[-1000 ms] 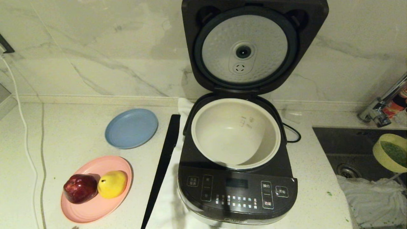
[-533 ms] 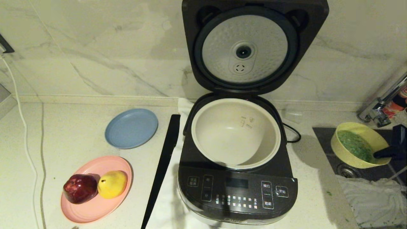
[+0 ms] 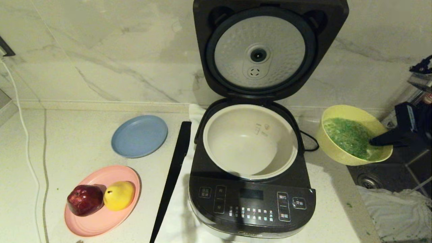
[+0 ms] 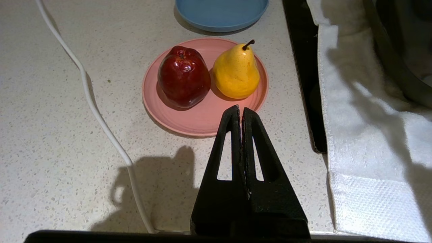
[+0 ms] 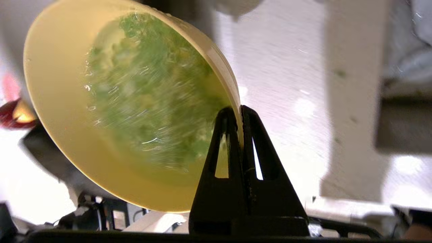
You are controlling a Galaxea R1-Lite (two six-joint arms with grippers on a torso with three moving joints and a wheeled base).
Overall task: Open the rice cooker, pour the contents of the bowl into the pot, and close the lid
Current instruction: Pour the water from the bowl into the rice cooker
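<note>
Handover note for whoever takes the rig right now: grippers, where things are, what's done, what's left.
Right gripper: shut on the yellow bowl's rim, held in the air right of the rice cooker.
Left gripper: shut, empty, parked near the pink plate.
Done: lid open; the green contents are in the bowl.
Left: carry it over the empty pot, pour, close the lid.

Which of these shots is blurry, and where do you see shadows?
Right wrist view: heavy motion blur smears the bowl and its green contents. Left wrist view: sharp, with the left hand casting a shadow on the counter. Head view: mostly crisp, with soft shadows beside the rice cooker.
</note>
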